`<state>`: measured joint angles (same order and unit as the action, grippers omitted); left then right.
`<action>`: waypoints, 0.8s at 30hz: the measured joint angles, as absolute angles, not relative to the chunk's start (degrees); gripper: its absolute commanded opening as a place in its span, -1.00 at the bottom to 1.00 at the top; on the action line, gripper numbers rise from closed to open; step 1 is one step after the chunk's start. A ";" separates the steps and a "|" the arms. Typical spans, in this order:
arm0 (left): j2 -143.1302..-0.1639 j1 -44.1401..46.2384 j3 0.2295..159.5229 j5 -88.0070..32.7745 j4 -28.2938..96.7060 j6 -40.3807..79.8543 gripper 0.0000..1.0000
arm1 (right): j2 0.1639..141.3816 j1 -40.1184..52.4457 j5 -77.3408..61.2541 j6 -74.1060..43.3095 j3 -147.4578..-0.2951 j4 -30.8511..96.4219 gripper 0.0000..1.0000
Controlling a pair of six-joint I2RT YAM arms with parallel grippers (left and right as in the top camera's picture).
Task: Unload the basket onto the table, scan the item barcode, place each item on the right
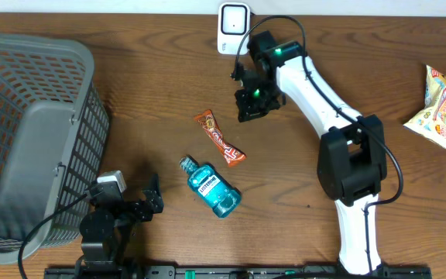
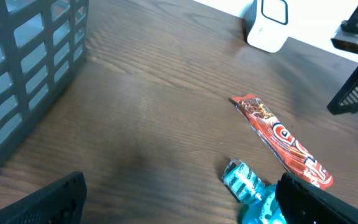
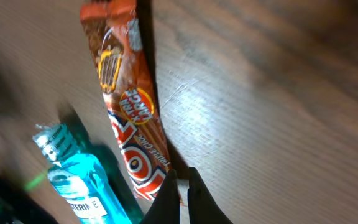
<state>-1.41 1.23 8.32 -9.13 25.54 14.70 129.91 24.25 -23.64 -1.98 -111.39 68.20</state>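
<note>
An orange candy bar wrapper (image 1: 219, 138) (image 2: 281, 140) (image 3: 129, 118) lies flat in the middle of the table. A blue mouthwash bottle (image 1: 211, 186) (image 2: 247, 186) (image 3: 79, 180) lies on its side just in front of it. A white scanner (image 1: 233, 27) (image 2: 267, 25) stands at the back edge. My right gripper (image 1: 252, 101) (image 3: 183, 170) is shut and holds nothing. It hangs to the back right of the wrapper, between it and the scanner. At the front left, my left gripper (image 1: 152, 203) (image 2: 179, 183) is raised and wide open, facing the bottle's cap.
A grey plastic basket (image 1: 29, 132) (image 2: 23, 68) fills the left side of the table. Several snack bags (image 1: 440, 101) lie at the far right edge. The right arm's base (image 1: 312, 272) stands right of the centre.
</note>
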 measured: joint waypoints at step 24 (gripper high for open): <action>-1.41 1.23 8.32 -9.13 25.56 14.70 0.96 | 129.91 38.37 -3.99 -8.14 -102.35 62.39 -0.98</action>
<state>-1.41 1.23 8.32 -9.13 25.56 14.70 129.91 38.37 -3.99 -8.14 -102.35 62.39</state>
